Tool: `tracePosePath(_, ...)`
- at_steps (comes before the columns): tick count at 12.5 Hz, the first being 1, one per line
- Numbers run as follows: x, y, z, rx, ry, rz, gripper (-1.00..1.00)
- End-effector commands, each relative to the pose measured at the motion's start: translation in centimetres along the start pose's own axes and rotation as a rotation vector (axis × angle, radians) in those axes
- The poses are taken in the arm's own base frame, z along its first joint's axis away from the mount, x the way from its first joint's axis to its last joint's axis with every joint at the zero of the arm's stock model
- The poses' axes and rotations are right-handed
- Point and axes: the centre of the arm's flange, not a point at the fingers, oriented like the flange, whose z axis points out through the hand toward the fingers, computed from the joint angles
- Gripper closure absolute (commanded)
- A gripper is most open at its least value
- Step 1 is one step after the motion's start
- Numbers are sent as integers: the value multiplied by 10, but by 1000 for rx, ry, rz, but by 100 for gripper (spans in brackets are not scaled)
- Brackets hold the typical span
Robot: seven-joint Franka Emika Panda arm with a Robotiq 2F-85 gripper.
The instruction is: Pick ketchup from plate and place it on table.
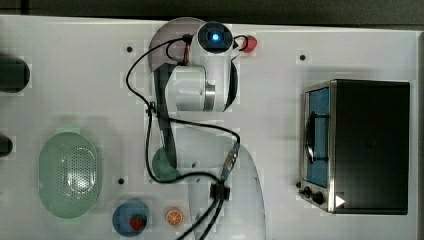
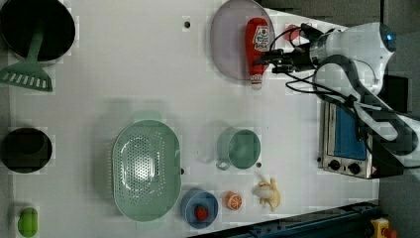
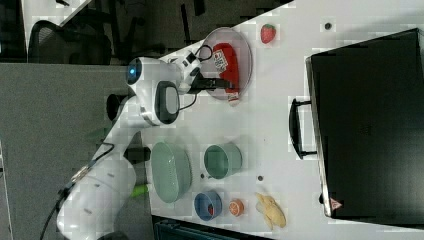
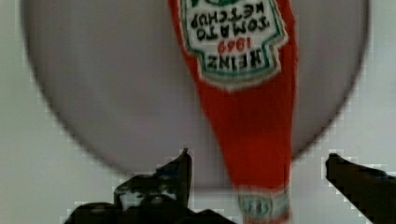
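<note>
White table [image 2: 124, 74] with small dark holes. On it: mauve plate [image 2: 228, 42], strawberry [image 3: 268, 33], toaster oven [image 1: 357, 145], teal mug [image 2: 240, 148], green colander [image 2: 143, 168], blue dish [image 2: 198, 208], orange slice [image 2: 233, 200], banana [image 2: 267, 193], two black pots [image 2: 34, 27], green spatula [image 2: 27, 74], green lump [image 2: 28, 221].

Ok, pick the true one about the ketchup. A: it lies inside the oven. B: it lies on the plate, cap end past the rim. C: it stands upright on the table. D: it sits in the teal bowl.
B: the ketchup lies flat on the plate, cap overhanging the rim.
</note>
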Motion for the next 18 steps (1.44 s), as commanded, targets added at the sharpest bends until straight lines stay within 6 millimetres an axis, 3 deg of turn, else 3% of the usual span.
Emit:
tracePosePath(1, 23, -13, -6, -12, 131, -112, -100)
tracePosePath(4, 30, -14, 22, -26, 188, -146, -100)
tracePosePath(8, 31, -14, 40, -22, 218, -154, -100)
tracePosePath(9, 31, -14, 40, -24, 218, -155, -91)
tracePosePath(10, 31, -13, 40, -28, 218, -156, -68)
tracePosePath(12, 34, -13, 35, -27, 228, -156, -24)
tracePosePath(15, 40, -19, 21, -20, 256, -159, -24)
tracePosePath(18, 54, -25, -24, -8, 313, -110, -24)
